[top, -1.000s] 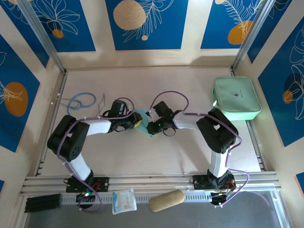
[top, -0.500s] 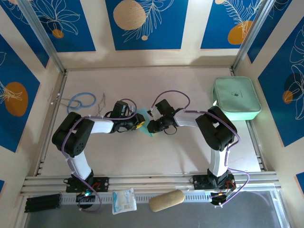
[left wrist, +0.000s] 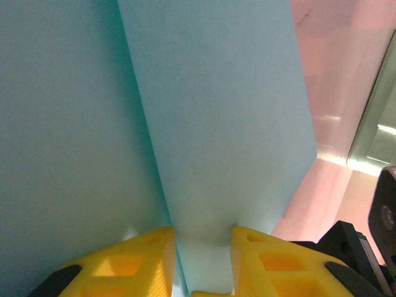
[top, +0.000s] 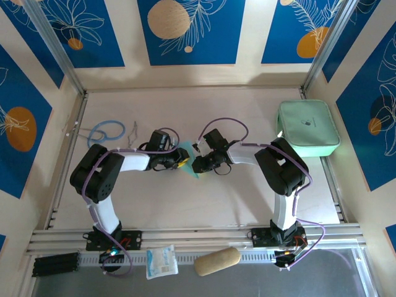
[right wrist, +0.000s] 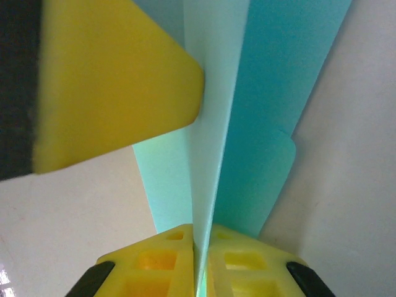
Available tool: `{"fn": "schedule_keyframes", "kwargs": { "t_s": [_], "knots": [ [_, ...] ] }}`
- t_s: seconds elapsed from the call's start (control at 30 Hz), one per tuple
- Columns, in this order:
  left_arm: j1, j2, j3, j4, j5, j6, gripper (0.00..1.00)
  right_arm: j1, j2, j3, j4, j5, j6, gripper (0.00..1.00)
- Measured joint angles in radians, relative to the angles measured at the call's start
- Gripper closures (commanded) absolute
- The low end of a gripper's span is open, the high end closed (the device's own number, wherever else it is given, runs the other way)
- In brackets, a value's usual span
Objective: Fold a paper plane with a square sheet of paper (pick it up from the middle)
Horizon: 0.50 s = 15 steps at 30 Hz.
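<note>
- Right gripper (right wrist: 201, 257): we see its yellow fingers pressed almost together. They pinch the thin light-blue folded paper sheet (right wrist: 272, 93) edge-on, right at a fold line.
- From that pinch the sheet's layers fan away: a pale middle flap, and a darker teal flap to its right with a rounded corner.
- Left gripper (left wrist: 201, 266): jaws part-way spread, not clamped on anything. Both yellow fingertips (left wrist: 124, 260) sit at the sheet's face, with a strip of paper showing across the gap.
- In the left wrist view a crease runs down the sheet to the inner edge of the left-hand fingertip.
- In the right wrist view one broad yellow finger (right wrist: 105, 93) of the left gripper meets the pale flap from the left.
- In the top view both grippers meet tip to tip at mid-table, with the sheet between them. A teal corner pokes out on the near side.
- We cannot tell whether the sheet rests on the pale wooden tabletop (top: 185, 204) or hangs above it.
- The mint-green rounded zip case (top: 307, 129) sits at the right edge, well apart from the sheet.
- The blue cable loop (top: 106, 131) lies far left, also well apart.
</note>
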Motion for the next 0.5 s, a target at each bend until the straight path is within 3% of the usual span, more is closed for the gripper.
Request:
{"fn": "schedule_keyframes", "kwargs": {
  "t_s": [0.5],
  "knots": [
    [-0.013, 0.023, 0.074, -0.138, -0.037, 0.031, 0.65, -0.023, 0.000, 0.003, -0.004, -0.043, 0.050, 0.78]
  ]
}}
